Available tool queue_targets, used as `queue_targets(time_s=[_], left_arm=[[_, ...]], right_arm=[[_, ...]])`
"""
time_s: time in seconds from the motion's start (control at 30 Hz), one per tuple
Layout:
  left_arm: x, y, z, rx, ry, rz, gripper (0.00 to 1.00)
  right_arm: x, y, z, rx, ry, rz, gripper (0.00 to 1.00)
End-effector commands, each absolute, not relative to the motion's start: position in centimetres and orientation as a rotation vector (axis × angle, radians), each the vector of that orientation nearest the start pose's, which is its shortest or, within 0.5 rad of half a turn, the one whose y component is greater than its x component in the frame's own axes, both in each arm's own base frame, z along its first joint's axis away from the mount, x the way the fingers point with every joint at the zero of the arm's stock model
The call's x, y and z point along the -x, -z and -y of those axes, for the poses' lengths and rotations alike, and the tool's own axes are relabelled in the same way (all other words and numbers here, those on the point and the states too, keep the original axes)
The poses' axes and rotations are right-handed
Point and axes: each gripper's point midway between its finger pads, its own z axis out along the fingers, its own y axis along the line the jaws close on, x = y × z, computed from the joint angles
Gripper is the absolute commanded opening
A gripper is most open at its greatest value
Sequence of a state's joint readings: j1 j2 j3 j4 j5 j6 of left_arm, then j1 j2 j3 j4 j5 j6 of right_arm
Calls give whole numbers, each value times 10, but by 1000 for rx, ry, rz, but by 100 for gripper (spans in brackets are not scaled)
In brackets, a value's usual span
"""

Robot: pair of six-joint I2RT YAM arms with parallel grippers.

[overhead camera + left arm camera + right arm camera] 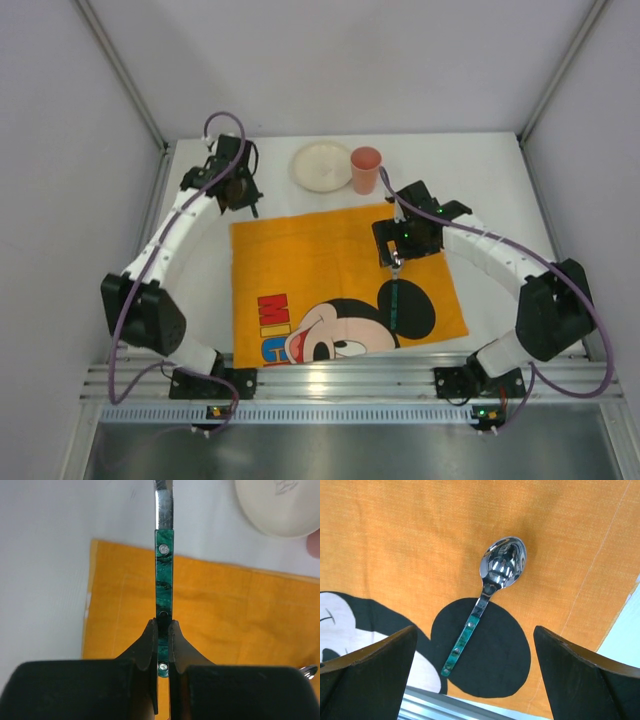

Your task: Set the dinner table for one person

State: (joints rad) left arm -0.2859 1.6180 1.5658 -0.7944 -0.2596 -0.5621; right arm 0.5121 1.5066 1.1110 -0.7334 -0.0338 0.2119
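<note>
The left gripper [163,625] is pinching a green-handled utensil [164,575] over the 10 o'clock corner of the cloth [320,250]. The right gripper [475,632] is spread wide above the spoon [481,605], which lies on the cloth toward 3 o'clock. The table [470,170] underlies everything, with the plate [320,165] and cup [366,170] at 12 o'clock.

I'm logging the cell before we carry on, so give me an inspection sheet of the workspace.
Surface: white table, orange cloth spread on it.
Job's things: plate and cup on the table beyond the cloth; spoon lying on the cloth; green-handled utensil held.
Clutter: nothing seen.
Grippers: left gripper shut on the utensil; right gripper open above the spoon.
Cables: purple cable looped along each arm.
Surroundings: white walls, metal rail at the near edge.
</note>
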Motion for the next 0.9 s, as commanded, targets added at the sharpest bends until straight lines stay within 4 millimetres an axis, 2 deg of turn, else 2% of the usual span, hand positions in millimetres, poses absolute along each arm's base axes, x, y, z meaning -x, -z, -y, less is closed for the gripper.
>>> queue_targets(time_s=[0.0,0.03,0.07,0.1,0.17,0.2,0.27,0.3,0.33,0.43,0.63,0.7,0.87], left_arm=[[-333,-161,94,545,99,-2498,0],[-317,-154,97,552,108,-2518,0],[-301,-157,101,572,159,-2509,0],[-278,-133,103,563,148,-2573,0],[-255,-126,109,567,200,-2590,0],[-236,-108,108,566,181,-2641,0],[-219,-99,109,568,193,-2662,0],[-206,-86,107,579,175,-2695,0],[-199,-81,106,584,161,-2712,0],[-184,-70,99,606,116,-2730,0],[-172,-69,100,592,122,-2756,0],[-165,-63,98,579,98,-2794,6],[-151,-52,97,539,16,-2873,12]], right_arm=[[-277,-130,-174,318,-315,-2620,100],[-275,-132,-175,304,-335,-2619,100],[-274,-134,-177,302,-349,-2616,100],[-273,-136,-178,303,-363,-2609,100],[-271,-135,-178,308,-375,-2608,100],[-270,-135,-178,315,-377,-2608,100],[-268,-130,-177,324,-371,-2615,100],[-266,-127,-175,329,-367,-2622,100],[-265,-125,-175,331,-368,-2623,100],[-261,-121,-174,336,-370,-2631,100],[-258,-113,-172,339,-367,-2642,100],[-257,-111,-171,336,-362,-2645,100],[-256,-103,-171,339,-360,-2653,100]])
